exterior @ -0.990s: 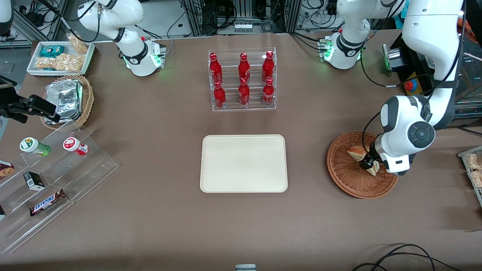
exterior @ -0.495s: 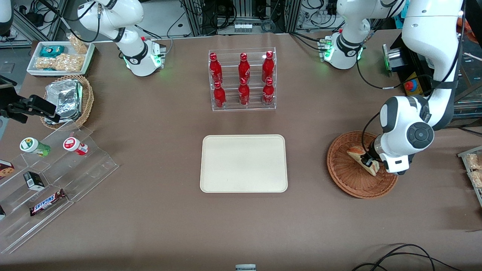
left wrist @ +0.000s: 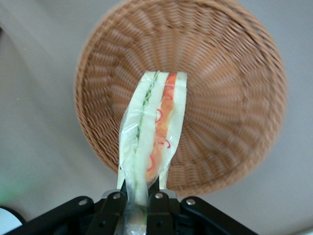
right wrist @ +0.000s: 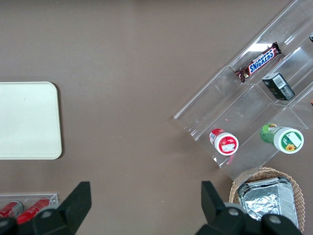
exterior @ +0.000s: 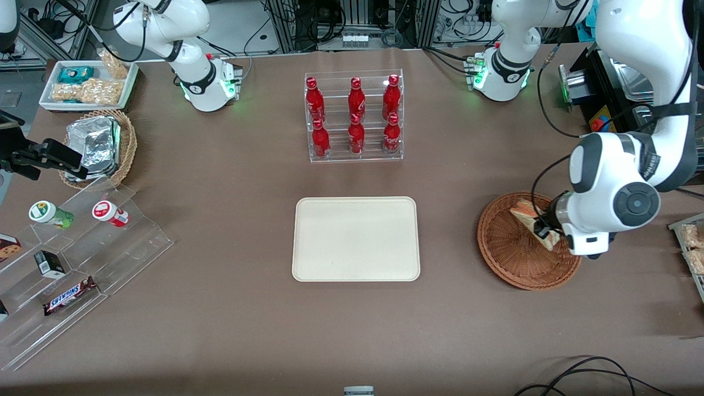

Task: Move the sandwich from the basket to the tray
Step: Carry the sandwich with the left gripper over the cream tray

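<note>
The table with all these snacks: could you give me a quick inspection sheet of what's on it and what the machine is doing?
Surface: brown table, flat cover.
Job's things: sandwich held over the basket; tray bare.
Clutter: red bottles in a clear rack; foil packets in a tan basket; snack steps with a Snickers bar.
Grippers: tool shut on the sandwich, above the basket.
Cables: black cable at the table edge nearest the front camera.
Surroundings: equipment and wiring past the table; nothing else seen.
</note>
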Controlling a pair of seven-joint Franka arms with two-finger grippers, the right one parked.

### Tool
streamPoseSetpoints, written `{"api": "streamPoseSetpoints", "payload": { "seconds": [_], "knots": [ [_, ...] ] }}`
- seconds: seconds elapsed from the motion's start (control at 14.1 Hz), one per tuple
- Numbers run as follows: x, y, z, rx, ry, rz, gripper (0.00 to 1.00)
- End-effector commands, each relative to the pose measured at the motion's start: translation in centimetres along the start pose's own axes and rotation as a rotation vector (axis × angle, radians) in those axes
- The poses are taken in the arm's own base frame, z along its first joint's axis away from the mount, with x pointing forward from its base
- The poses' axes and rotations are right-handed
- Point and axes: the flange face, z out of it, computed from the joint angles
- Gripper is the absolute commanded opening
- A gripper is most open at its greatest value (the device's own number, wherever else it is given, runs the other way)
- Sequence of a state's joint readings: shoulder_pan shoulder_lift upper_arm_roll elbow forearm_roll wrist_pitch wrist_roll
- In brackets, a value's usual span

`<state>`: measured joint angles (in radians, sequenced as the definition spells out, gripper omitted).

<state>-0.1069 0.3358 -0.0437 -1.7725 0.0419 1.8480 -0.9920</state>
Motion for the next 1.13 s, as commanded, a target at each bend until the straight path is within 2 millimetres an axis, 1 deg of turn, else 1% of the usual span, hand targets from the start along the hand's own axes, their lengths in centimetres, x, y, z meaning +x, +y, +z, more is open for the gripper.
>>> {"api": "streamPoseSetpoints", "payload": {
  "seconds": [0.0, 0.14, 0.21, 0.28, 0.35, 0.49, 0.57, 0.64, 0.71, 0.78, 0.85, 0.92, 1.06],
  "knots": [
    [-6.1, 4.0, -0.3, 0.013, 0.023, 0.116, 0.05],
    [-11.6, 7.2, 0.1, -0.012, 0.045, 0.236, 0.05],
    [-15.1, 9.2, 0.5, -0.038, 0.056, 0.298, 0.04],
    [-17.6, 10.8, 1.4, -0.058, 0.061, 0.340, 0.03],
    [-20.4, 13.2, 1.9, -0.105, 0.072, 0.402, 0.04],
    [-24.1, 17.0, 3.2, -0.180, 0.080, 0.478, 0.05],
    [-26.2, 19.3, 3.4, -0.221, 0.088, 0.513, 0.06],
    [-28.5, 21.1, 3.8, -0.237, 0.092, 0.549, 0.06],
    [-30.2, 22.6, 4.4, -0.244, 0.085, 0.574, 0.05],
    [-30.2, 23.8, 5.1, -0.253, 0.078, 0.576, 0.04],
    [-31.1, 24.9, 5.6, -0.261, 0.076, 0.596, 0.03],
    [-32.4, 25.8, 6.0, -0.271, 0.076, 0.628, 0.03],
    [-32.9, 26.8, 6.8, -0.281, 0.074, 0.638, 0.03]
  ]
}}
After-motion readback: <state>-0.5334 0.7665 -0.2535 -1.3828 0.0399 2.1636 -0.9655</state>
